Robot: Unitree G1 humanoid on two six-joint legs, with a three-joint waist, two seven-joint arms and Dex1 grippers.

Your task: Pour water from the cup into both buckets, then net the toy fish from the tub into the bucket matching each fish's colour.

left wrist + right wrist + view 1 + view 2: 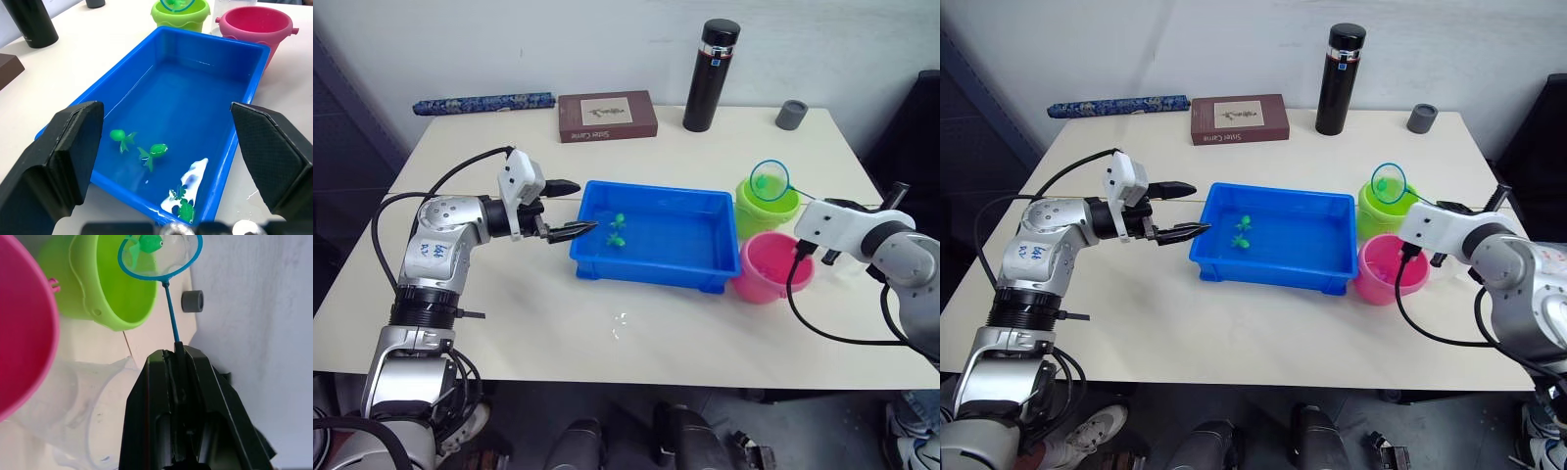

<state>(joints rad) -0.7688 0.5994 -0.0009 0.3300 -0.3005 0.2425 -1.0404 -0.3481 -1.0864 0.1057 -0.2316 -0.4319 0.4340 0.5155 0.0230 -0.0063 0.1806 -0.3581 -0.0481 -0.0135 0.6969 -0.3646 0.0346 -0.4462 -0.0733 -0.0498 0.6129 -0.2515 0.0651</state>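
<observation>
Right claw (177,350) clamped on net (160,257) holding a green fish (149,242) over green bucket (105,284); left claw (570,208) spread apart at tub (651,269)

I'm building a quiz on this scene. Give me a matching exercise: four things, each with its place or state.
1. net
2. left gripper
3. pink bucket
4. thermos

a. open, by the tub's end
b. standing at the table's far edge
c. over the green bucket, holding a green fish
d. beside the tub, nearer than the green bucket

Pairs: 1-c, 2-a, 3-d, 4-b
</observation>
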